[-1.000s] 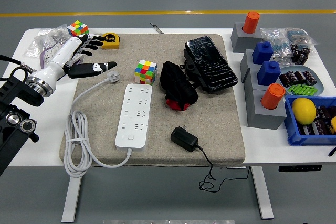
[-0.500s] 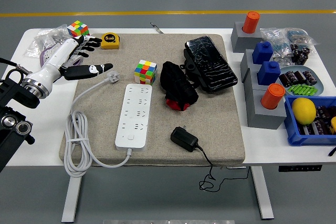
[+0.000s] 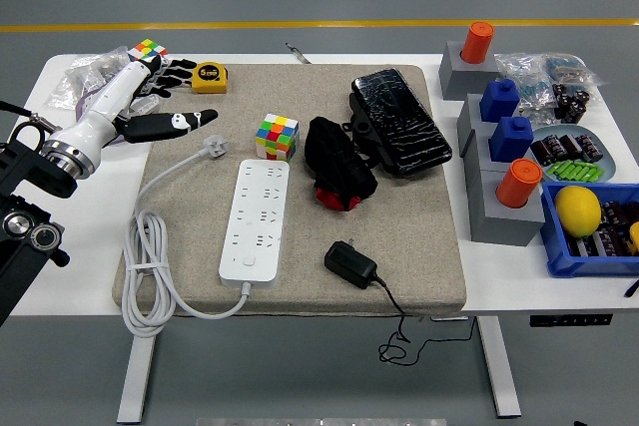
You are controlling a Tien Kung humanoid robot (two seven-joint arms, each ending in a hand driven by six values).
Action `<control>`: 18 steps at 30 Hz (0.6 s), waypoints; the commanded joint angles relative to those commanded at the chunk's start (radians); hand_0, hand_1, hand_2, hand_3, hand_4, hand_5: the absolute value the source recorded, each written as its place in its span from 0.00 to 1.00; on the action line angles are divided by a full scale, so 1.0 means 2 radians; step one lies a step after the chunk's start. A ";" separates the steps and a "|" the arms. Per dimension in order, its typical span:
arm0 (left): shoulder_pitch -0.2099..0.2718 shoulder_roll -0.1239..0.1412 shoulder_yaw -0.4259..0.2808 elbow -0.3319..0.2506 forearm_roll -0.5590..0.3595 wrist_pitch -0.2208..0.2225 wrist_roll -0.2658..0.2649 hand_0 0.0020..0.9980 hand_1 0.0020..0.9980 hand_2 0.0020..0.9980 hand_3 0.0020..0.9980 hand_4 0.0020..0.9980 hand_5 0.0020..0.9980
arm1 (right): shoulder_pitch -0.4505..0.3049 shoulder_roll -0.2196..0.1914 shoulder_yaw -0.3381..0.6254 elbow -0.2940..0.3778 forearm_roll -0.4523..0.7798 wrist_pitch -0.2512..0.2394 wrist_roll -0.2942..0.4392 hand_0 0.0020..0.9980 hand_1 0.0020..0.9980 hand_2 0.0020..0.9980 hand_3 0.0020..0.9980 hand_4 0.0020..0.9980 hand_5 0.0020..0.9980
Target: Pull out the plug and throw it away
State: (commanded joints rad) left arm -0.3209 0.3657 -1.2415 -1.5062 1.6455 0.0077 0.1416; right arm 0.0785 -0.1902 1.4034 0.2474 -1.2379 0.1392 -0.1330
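A white power strip (image 3: 256,218) lies on the beige mat (image 3: 419,246), its sockets bare. Its white cord (image 3: 150,276) loops off the mat's left edge and ends in a white plug (image 3: 212,147) lying loose on the mat. A black adapter plug (image 3: 349,263) lies on the mat right of the strip's near end, its thin black cable (image 3: 399,331) hanging over the table's front edge. My left hand (image 3: 165,97) hovers at the mat's far left corner, fingers spread, holding nothing. The right hand is out of view.
Two colour cubes (image 3: 277,136) (image 3: 148,52), a yellow tape measure (image 3: 210,77), black cloth (image 3: 337,162) and a black wrapped pack (image 3: 399,122) sit on or near the mat. Grey blocks with orange and blue pieces (image 3: 499,137) and a blue bin (image 3: 589,221) fill the right side.
My left hand has drawn back up and to the left, away from the white plug, still spread. Nothing on the mat has moved.
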 joint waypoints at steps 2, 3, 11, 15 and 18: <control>-0.001 -0.001 -0.001 0.000 0.001 -0.001 0.001 0.65 0.77 0.78 0.79 0.94 0.45 | 0.000 0.000 0.005 0.000 -0.001 0.000 0.000 0.64 0.68 0.69 0.61 1.00 0.50; -0.002 -0.002 -0.001 0.000 0.001 -0.001 0.001 0.65 0.77 0.78 0.79 0.94 0.45 | 0.000 0.000 0.007 0.000 -0.002 0.000 0.000 0.64 0.68 0.69 0.61 1.00 0.50; -0.009 -0.005 -0.006 -0.002 0.002 -0.002 0.002 0.65 0.77 0.78 0.79 0.94 0.45 | -0.001 -0.001 0.017 0.002 -0.003 0.000 0.000 0.64 0.68 0.69 0.61 1.00 0.50; -0.010 -0.008 -0.009 -0.001 0.003 -0.002 0.002 0.65 0.77 0.78 0.79 0.94 0.46 | -0.002 0.001 0.022 0.003 -0.003 0.000 0.000 0.64 0.68 0.69 0.61 1.00 0.50; -0.011 -0.010 -0.009 -0.002 0.002 -0.002 0.002 0.65 0.77 0.78 0.79 0.94 0.46 | -0.003 0.001 0.025 0.003 -0.004 0.000 0.000 0.64 0.68 0.69 0.61 1.00 0.50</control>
State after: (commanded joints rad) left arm -0.3431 0.3466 -1.2604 -1.5094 1.6499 0.0030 0.1454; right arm 0.0726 -0.1877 1.4538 0.2540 -1.2453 0.1394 -0.1331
